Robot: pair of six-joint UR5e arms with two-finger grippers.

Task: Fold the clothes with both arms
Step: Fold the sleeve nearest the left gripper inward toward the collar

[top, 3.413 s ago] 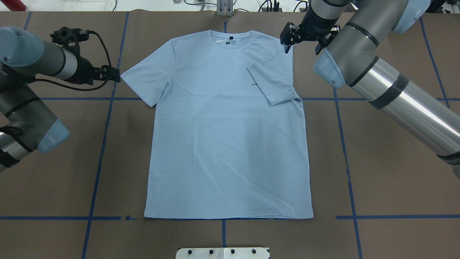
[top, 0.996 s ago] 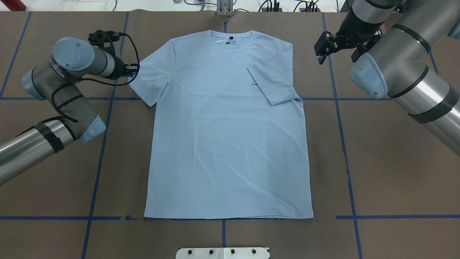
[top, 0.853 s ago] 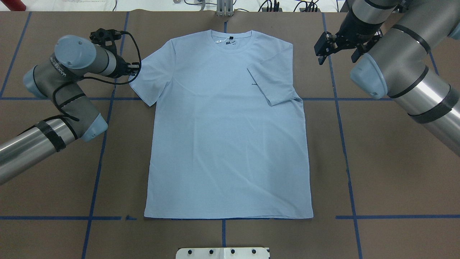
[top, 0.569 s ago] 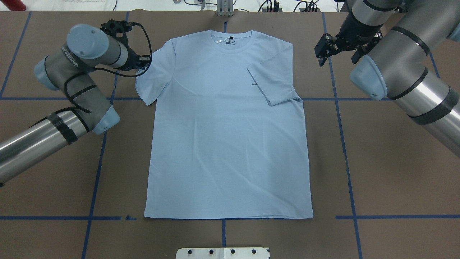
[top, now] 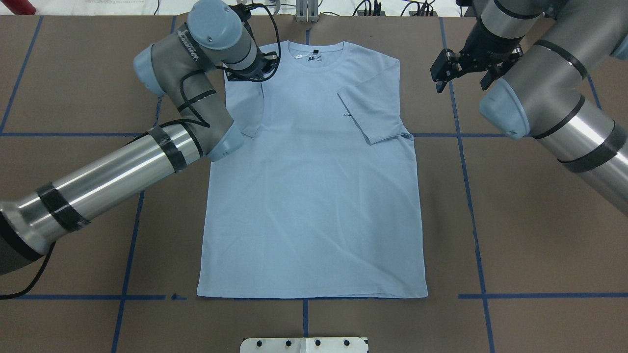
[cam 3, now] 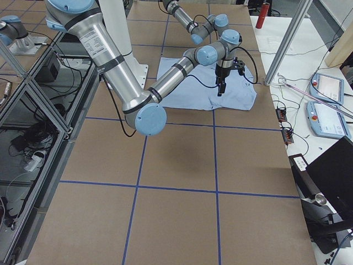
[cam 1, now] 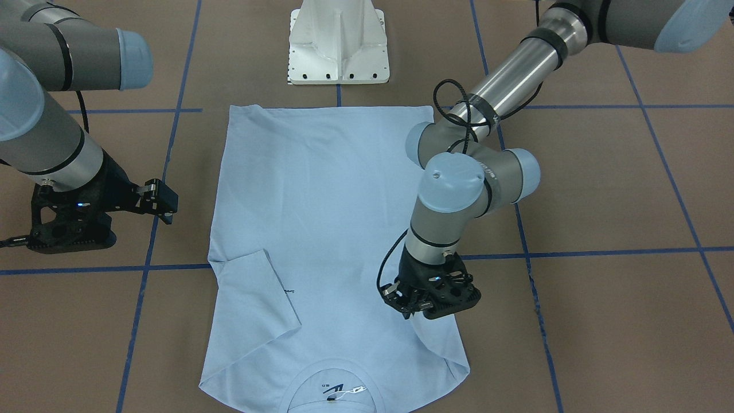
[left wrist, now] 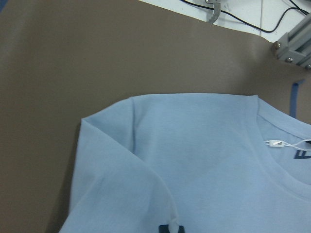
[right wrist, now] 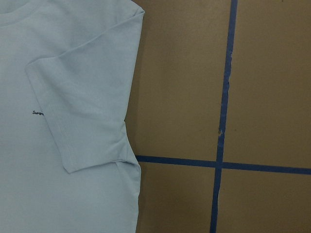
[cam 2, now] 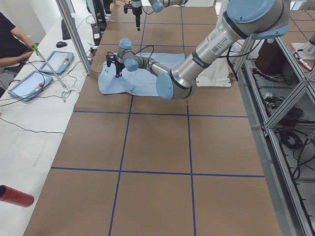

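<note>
T-shirt (top: pixel 314 206) lies flat at mid table (top: pixel 530 235), collar away from the base. We see the left gripper (top: pixel 252 77) pinched on the left sleeve (top: pixel 245 110), drawn in over the shoulder. Right sleeve (top: pixel 375 115) lies folded on the chest. Right gripper (top: pixel 461 73) has its fingers apart and sits beside the right shoulder, off the cloth.

Left arm (top: pixel 122 171) barring left flank of T-shirt (top: pixel 314 206), bare table (top: pixel 515 220) along right flank, white pedestal base (top: pixel 304 344) near hem

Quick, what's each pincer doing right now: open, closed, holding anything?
Left pincer: closed, pinching the sleeve of the T-shirt.
Right pincer: open, holding nothing, off to the side of the T-shirt.
</note>
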